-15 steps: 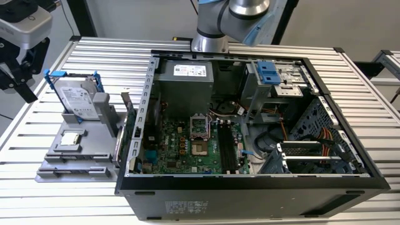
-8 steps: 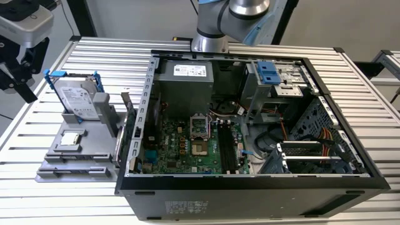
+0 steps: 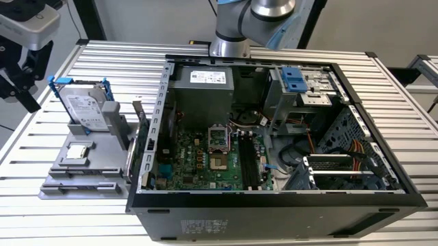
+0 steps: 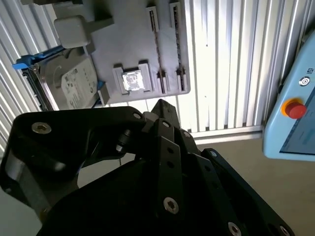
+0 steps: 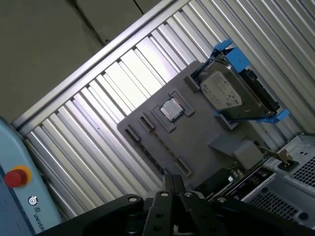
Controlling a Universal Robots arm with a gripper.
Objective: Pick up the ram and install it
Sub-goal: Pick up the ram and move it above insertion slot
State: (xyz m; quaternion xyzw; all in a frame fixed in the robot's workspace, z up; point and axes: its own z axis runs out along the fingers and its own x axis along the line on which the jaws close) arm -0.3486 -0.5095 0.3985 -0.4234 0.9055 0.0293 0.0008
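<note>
The black gripper (image 5: 170,181) hangs by the grey plastic holder (image 5: 197,140) at the exterior view's left, jaws clenched on nothing. The thin ram stick (image 3: 245,161) (edge-on, I am not certain) seems seated in a slot of that grey holder.

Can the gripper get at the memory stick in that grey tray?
Probably yes. The gripper hangs close by the grey tray, shut and empty, with nothing between it and the ram standing edge-up in its slot. The hard drive and processor chip sit apart from it.
</note>
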